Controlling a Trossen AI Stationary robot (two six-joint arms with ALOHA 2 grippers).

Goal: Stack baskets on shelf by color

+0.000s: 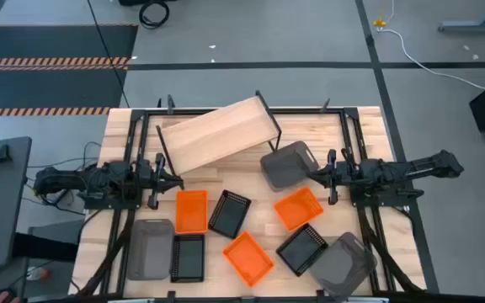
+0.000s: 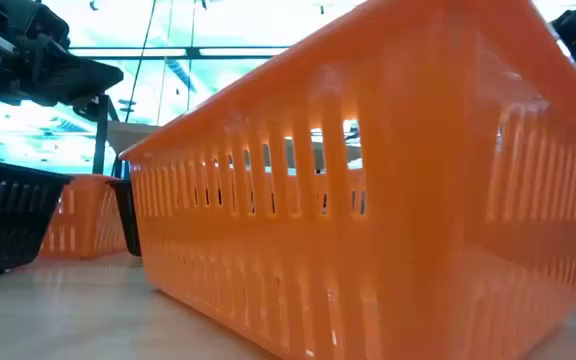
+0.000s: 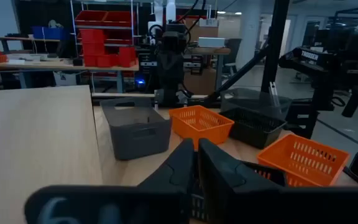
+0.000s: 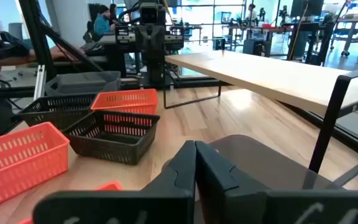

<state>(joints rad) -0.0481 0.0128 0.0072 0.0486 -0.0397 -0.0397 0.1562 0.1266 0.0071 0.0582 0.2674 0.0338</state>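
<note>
One orange basket [image 2: 368,190] fills the low view, hiding the shelf and most baskets behind it

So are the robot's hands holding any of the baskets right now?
No. The left hand and the right hand are both shut with nothing between their fingers. The baskets all sit loose on the table, and the shelf has none on it.

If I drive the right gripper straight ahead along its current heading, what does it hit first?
Most likely the grey basket directly in front of the right gripper, whose fingers are shut; its wrist view shows that bin's rim just beyond the fingertips. It may pass just over the rim; the height is unclear.
</note>
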